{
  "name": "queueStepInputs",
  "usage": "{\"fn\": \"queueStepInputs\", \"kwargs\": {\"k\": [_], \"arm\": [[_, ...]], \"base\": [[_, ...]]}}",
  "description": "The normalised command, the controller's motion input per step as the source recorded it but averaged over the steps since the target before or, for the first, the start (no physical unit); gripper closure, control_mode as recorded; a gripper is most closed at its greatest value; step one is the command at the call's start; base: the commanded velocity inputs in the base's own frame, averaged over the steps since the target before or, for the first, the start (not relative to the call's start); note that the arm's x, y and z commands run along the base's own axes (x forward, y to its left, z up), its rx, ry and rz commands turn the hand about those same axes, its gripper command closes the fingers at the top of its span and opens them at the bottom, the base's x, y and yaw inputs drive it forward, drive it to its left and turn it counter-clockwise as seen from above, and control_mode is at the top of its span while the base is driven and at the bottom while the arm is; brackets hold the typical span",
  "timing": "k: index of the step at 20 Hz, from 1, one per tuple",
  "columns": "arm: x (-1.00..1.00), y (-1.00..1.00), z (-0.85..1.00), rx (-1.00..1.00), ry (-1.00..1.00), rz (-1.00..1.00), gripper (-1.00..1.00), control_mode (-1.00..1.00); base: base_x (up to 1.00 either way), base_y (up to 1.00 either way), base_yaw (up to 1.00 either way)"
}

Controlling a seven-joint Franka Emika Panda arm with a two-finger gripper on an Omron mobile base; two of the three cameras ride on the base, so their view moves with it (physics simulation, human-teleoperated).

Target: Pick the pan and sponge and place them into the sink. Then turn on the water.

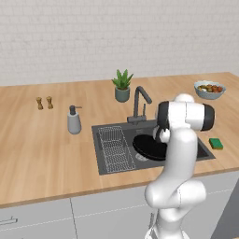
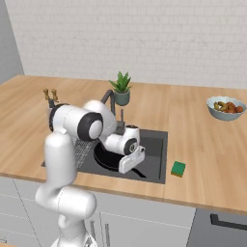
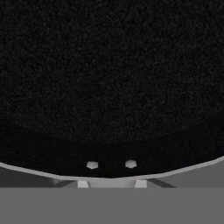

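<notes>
The black pan [image 1: 148, 147] lies low inside the sink [image 1: 96, 141], right of its wire rack [image 1: 115, 150]. From the right, the pan [image 2: 107, 160] sits under my hand, its handle pointing toward the counter's front edge. My gripper [image 2: 127, 165] is shut on the pan at its near rim. In the hand view the pan [image 3: 109, 74] spreads black ahead of the gripper [image 3: 111, 164], whose fingertips [image 3: 92, 165] stand apart. The green sponge [image 1: 215, 143] lies on the counter right of the sink [image 2: 158, 153]; the sponge [image 2: 178, 169] is untouched. No water runs from the faucet [image 1: 139, 101].
A grey soap dispenser [image 1: 73, 120] stands left of the basin. A potted plant [image 1: 122, 86] is behind the faucet. A grey bowl of food [image 1: 209, 89] sits at the far right. Two small shakers [image 1: 44, 103] stand at the far left.
</notes>
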Motion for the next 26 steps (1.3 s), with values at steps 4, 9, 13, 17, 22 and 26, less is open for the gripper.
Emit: {"fn": "queueStepInputs", "kwargs": {"k": [4,9,13,17,22,26], "arm": [[0.17,0.02,-0.6,0.05,-0.04,0.0,1.0,-1.0],[0.17,0.07,-0.61,0.01,-0.02,0.0,1.0,-1.0],[0.19,0.12,-0.58,0.0,-0.01,0.0,1.0,-1.0],[0.28,0.08,-0.51,0.0,0.0,0.0,1.0,-1.0],[0.27,0.0,-0.48,0.0,-0.04,0.0,1.0,-1.0],[0.23,0.0,-0.47,0.03,-0.05,0.0,1.0,-1.0]], "base": [[0.0,0.0,0.0],[0.0,0.0,0.0],[0.0,0.0,0.0],[0.0,0.0,0.0],[0.0,0.0,0.0],[0.0,0.0,0.0]]}}
